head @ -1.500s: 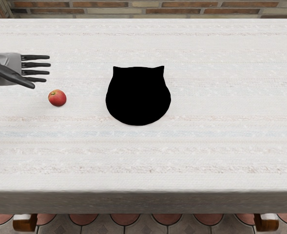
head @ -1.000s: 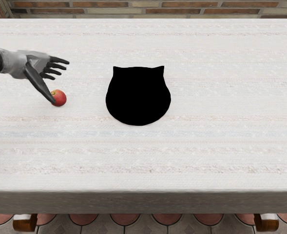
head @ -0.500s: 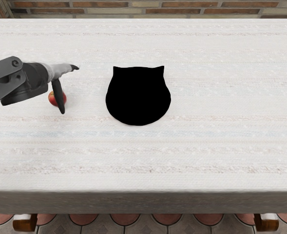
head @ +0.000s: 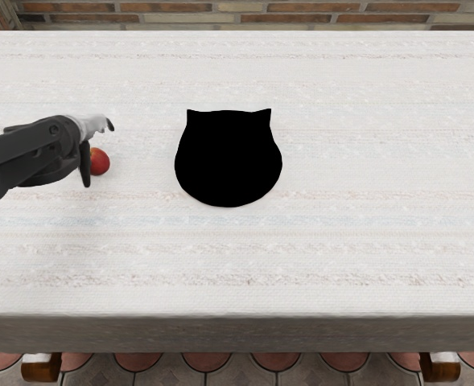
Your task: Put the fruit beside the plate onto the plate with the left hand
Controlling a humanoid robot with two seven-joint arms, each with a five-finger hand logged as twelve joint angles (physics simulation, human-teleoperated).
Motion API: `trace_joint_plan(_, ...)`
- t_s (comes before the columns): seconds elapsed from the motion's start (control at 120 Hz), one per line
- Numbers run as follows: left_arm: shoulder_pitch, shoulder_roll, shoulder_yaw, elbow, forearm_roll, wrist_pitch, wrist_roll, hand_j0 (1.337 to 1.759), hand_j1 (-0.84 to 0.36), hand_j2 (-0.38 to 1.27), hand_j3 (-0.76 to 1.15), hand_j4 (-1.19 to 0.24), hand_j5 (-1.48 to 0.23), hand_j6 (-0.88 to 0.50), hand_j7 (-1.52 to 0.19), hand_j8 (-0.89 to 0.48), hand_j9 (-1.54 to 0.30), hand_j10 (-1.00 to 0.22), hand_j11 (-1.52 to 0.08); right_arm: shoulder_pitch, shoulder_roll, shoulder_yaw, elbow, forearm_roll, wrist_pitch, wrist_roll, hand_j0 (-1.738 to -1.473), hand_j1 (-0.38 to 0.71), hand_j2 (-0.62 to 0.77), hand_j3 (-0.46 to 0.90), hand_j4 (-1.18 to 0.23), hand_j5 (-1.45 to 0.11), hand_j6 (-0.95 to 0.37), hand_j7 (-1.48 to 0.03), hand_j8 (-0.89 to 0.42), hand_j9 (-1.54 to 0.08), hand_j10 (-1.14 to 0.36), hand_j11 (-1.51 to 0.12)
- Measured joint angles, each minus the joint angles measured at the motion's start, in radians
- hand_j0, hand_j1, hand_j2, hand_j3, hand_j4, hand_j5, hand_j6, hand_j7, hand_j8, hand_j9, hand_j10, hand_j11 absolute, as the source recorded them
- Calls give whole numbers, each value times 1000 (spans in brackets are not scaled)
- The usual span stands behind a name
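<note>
1. On the left side of the white-clothed table (head: pixel 365 233), the left hand (head: pixel 86 143) is down at the red apple (head: pixel 100 162), with its dark arm coming in low from the left edge. The hand covers the apple's left and far sides. From this angle I cannot tell whether it is spread or already clamped on the fruit.
2. The apple appears to rest on the cloth (only its right part shows past the hand). It lies to the left of the plate and apart from it.
3. The black plate (head: pixel 228 161), shaped like a cat's head with two ears on its far edge, sits near the middle of the table. Nothing lies on it.
4. As I judge it, the task is at an early stage. The reach looks finished, but a sure grasp, the lift, the carry rightward and the set-down on the plate are all left to do. The right arm does not show.
</note>
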Motion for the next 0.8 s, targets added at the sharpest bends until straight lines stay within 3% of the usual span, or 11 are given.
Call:
trace_joint_plan(0.392, 15, -27, 9, 21, -5, 19, 0, 1658, -110, 81, 0, -391, -499, -392, -499, -402, -501, -389, -501, 0, 0, 0, 0, 0, 0, 0, -1658, -349, 0, 0, 0, 0, 0, 0, 0, 0, 0, 0)
trace_joint_plan(0.8, 16, -39, 23, 62, -10, 18, 0, 1658, -251, 122, 0, -521, -649, -498, -654, -483, -662, -512, -662, 0, 0, 0, 0, 0, 0, 0, -1658, -349, 0, 0, 0, 0, 0, 0, 0, 0, 0, 0)
